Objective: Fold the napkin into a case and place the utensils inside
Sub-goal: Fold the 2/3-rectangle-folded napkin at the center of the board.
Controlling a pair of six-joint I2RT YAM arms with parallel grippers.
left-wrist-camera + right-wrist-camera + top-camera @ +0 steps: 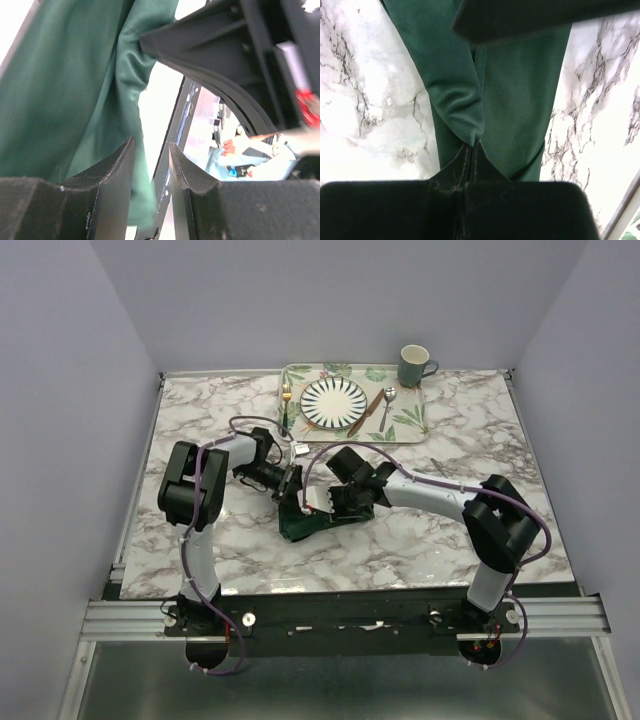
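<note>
The dark green napkin (300, 528) hangs bunched between my two grippers over the middle of the table. My right gripper (338, 502) is shut on a fold of it; in the right wrist view its fingertips (474, 145) pinch the napkin (520, 100) above the marble. My left gripper (290, 485) has its jaws a narrow gap apart (150, 150), and the napkin's edge (65, 90) hangs along the left finger and into the gap, not pinched. The gold fork (287, 400), brown knife (370, 412) and silver spoon (386, 405) lie on the tray. No folded case shows.
The leaf-patterned tray (412, 422) sits at the back centre with the striped plate (334, 401) on it. A grey-green mug (415, 365) stands at its right corner. The right gripper's black body (240, 65) is close in front of the left gripper.
</note>
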